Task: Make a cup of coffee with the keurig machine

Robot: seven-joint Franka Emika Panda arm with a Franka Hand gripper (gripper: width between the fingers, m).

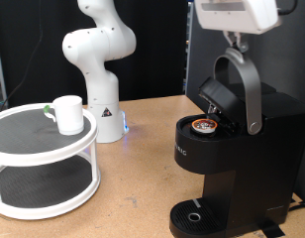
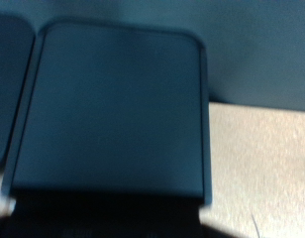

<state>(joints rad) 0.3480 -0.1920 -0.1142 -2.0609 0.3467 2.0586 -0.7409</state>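
Observation:
The keurig machine (image 1: 227,159) stands at the exterior view's right, black and boxy, with its lid raised and the silver-grey handle band (image 1: 247,89) arching up. A small pod with a brown top (image 1: 203,125) sits in the open brew chamber. My gripper (image 1: 232,40) hangs at the top right, its white hand just above the top of the handle band. The cup (image 1: 67,114), a white mug, rests on the upper tier of a round white stand (image 1: 39,144) at the left. The wrist view shows a blurred dark panel (image 2: 113,109) and no fingers.
The arm's white base (image 1: 98,69) rises behind the stand, on the tan table (image 1: 143,188). The stand's lower shelf (image 1: 39,183) shows a dark mat. The machine's round drip base (image 1: 197,213) sits at the bottom. A strip of tan table (image 2: 261,169) shows in the wrist view.

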